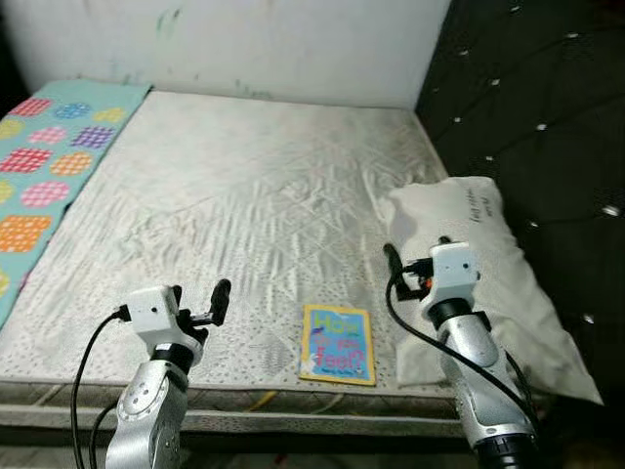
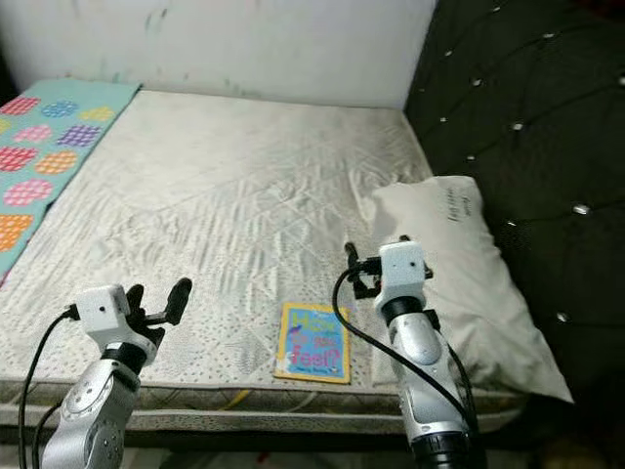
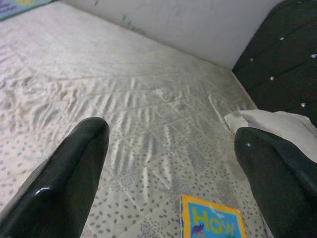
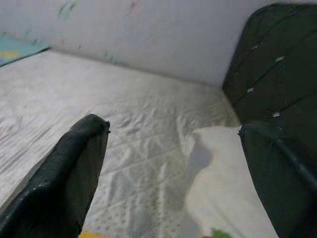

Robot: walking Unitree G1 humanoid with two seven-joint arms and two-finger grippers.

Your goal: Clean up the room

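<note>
We see a thin picture book (image 1: 338,344) lying flat on the bare mattress (image 1: 244,195), close to its near edge; the cover is blue with a yellow border and large lettering. Just to its right a white pillow (image 1: 488,264) rests along the mattress's right side, against the dark tufted headboard (image 1: 547,117). At the far left a teal blanket with coloured dots (image 1: 49,166) lies on the mattress, and a pale wall (image 1: 244,44) closes off the far side.

We find our left gripper (image 1: 200,308) held above the near edge of the mattress, left of the book and apart from it. In the left wrist view its 2 black fingers (image 3: 64,183) stand wide apart with nothing between them, and the book's top corner shows ahead beside the pillow.

Our right gripper (image 1: 405,274) hovers over the pillow's near left edge, just right of the book. In the right wrist view its fingers (image 4: 64,183) are also spread wide and hold nothing, with mattress, pillow and headboard beyond them.
</note>
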